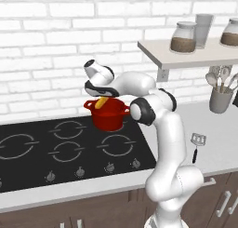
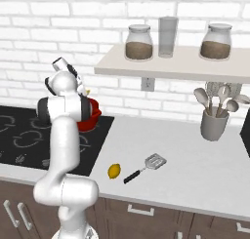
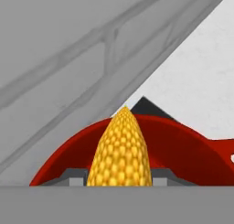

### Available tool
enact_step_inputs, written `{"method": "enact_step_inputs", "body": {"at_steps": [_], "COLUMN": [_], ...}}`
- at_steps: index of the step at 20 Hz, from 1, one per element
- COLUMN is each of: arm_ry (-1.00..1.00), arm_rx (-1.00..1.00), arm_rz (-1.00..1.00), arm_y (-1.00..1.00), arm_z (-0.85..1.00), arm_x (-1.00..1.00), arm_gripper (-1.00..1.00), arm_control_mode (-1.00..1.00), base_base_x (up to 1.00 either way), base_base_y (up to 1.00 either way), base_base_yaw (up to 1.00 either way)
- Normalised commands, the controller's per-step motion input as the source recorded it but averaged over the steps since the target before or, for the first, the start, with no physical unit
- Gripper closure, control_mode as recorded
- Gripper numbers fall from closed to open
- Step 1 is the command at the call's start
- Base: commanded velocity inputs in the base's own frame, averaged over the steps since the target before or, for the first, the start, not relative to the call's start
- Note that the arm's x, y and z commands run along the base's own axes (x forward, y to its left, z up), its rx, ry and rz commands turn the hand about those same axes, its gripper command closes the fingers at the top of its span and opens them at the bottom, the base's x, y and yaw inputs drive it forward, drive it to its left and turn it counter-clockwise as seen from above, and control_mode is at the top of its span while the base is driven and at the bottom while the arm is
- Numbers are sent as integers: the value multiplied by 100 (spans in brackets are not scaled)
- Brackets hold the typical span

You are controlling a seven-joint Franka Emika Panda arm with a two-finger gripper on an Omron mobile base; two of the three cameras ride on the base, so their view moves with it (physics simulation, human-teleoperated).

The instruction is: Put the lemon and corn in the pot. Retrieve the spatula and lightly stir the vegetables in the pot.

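The slim yellow corn cob (image 3: 121, 150) is gripped between the 2 dark fingertips (image 3: 73, 176) of the gripper (image 3: 119, 178) at the bottom centre of the hand view, its tapered tip pointing up over the dark inside of the small round red pot (image 3: 183, 150). In the left base view the cob (image 1: 101, 103) is seen just above centre, tilted, with its lower end inside the pot's rim (image 1: 108, 114) under the white hand. The pot is set on the black glass cooktop (image 1: 28, 152), at its rear right burner. In the right base view, a small yellow lemon (image 2: 114, 171) is seen below centre on the pale grey counter (image 2: 195, 169), just beside the black-handled spatula with a silver slotted head (image 2: 146, 167). A grey utensil holder with pale spoons (image 2: 213, 121) is placed at the right.
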Motion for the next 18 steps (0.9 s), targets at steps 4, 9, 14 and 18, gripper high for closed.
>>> {"method": "enact_step_inputs", "body": {"at_steps": [4, 9, 14, 18], "arm_ry": [6, 2, 0, 0], "arm_rx": [0, 0, 0, 0], "arm_rz": [-12, -12, -10, -8], "arm_y": [-9, -22, -42, -65], "arm_z": [-39, -34, -39, -32], "arm_x": [11, 7, 0, -1], "arm_gripper": [100, 100, 100, 100], "arm_control_mode": [-100, -100, -100, -100], "base_base_x": [0, 0, 0, 0], "base_base_y": [0, 0, 0, 0], "base_base_yaw": [0, 0, 0, 0]}}
